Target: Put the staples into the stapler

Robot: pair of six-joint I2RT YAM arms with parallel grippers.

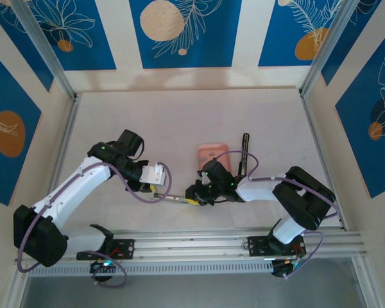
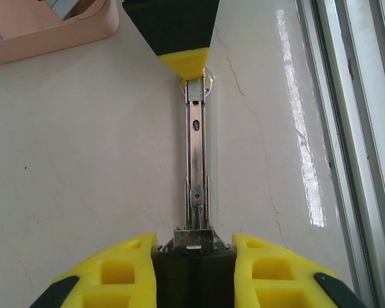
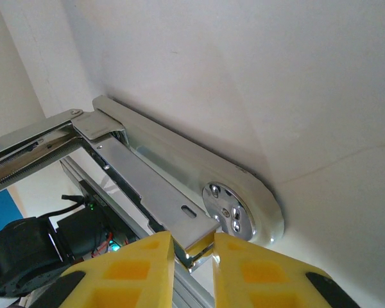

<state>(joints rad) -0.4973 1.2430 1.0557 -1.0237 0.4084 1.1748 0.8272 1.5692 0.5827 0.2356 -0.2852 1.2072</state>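
The stapler lies on the table as a silver-grey rail over a metal base with a round anvil. My left gripper is shut on the free end of its raised black top cover. My right gripper is shut on the front tip of the rail, with a yellow finger pressed on each side. In the top view the left gripper and right gripper face each other with the stapler between them. Grey strips, the staples, sit in the pink tray.
The pink tray stands just behind the right wrist. A narrow black bar lies to its right. An aluminium rail runs along the near edge. Open tabletop stretches to the back and left.
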